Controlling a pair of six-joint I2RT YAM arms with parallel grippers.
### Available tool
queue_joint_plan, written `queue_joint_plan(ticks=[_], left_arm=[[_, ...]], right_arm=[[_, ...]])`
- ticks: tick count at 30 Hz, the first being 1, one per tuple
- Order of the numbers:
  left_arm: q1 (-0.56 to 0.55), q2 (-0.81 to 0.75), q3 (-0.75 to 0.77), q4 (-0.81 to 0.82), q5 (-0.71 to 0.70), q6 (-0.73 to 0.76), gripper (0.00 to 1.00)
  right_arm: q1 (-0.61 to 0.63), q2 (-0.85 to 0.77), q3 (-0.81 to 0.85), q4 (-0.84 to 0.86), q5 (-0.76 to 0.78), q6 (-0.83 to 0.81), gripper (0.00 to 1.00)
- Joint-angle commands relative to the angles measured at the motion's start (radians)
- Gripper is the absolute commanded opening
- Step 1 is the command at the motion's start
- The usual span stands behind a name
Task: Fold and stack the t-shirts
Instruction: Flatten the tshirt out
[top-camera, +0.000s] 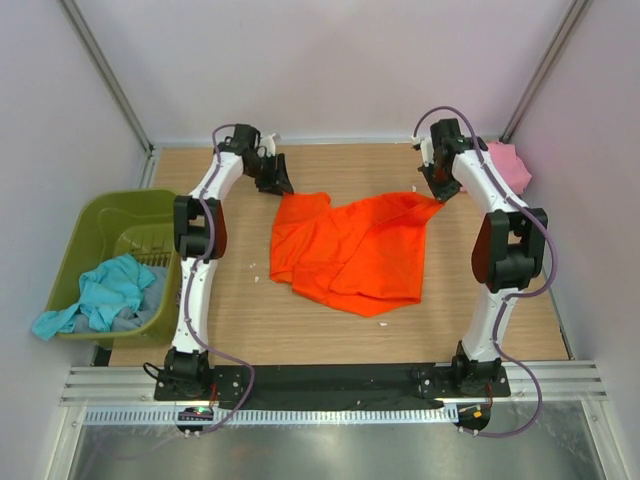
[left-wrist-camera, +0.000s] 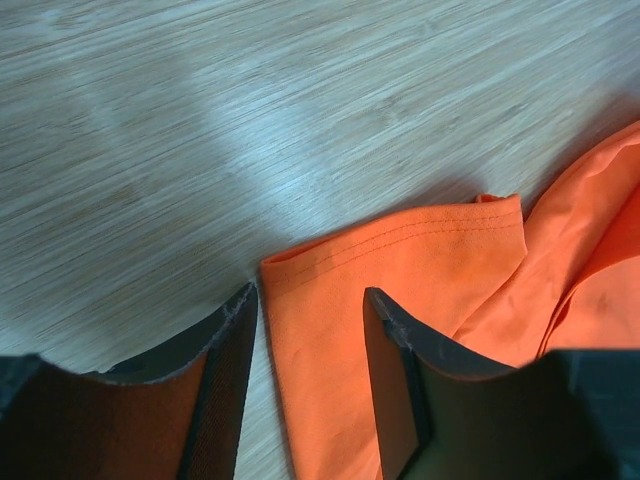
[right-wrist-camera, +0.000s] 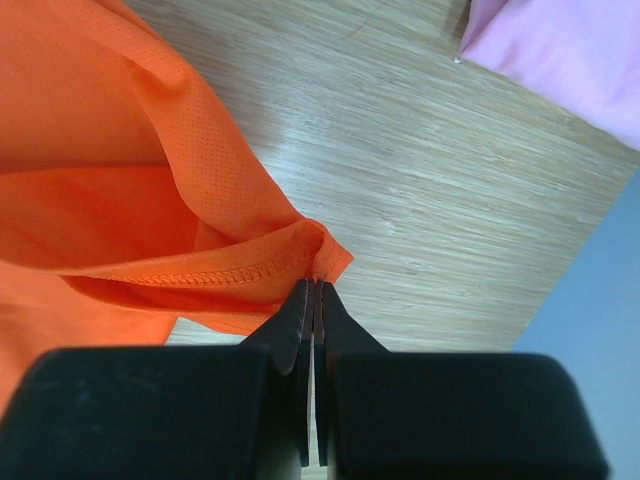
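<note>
Four shirts are lying on and around the wooden table. The orange shirt is lying rumpled in the middle of the table. It is partly spread, with a sleeve reaching toward the far left and a corner stretching toward the far right.

The right gripper is pinching that far right corner. Its jaws are pressing tight together with the stitched hem caught at their tips, and the cloth is bunching into folds just behind them.

The left gripper is standing open at the shirt's far left edge. Its two fingers are parted, one over bare wood just beside the hem and the other over the orange cloth. The hem's corner is lying flat between them, not squeezed.

The pink shirt is lying bunched in the far right corner of the table, just beyond the right gripper and apart from the orange shirt. The teal shirt is sitting in the green tub at the table's left side, with one part hanging over the tub's near left rim.
</note>
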Motion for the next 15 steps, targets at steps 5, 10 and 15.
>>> queue_joint_plan(ticks=[5, 10, 15], left_arm=[[-0.008, 0.025, 0.001, 0.012, 0.019, -0.003, 0.38], [-0.011, 0.030, -0.012, 0.012, 0.003, -0.003, 0.18], [-0.009, 0.025, -0.022, 0.017, -0.007, 0.000, 0.02]], right_arm=[[0.006, -0.060, -0.001, 0.021, 0.034, -0.015, 0.01], [0.007, -0.060, -0.003, 0.023, 0.037, -0.016, 0.01], [0.006, -0.060, -0.013, 0.026, 0.037, -0.018, 0.01]])
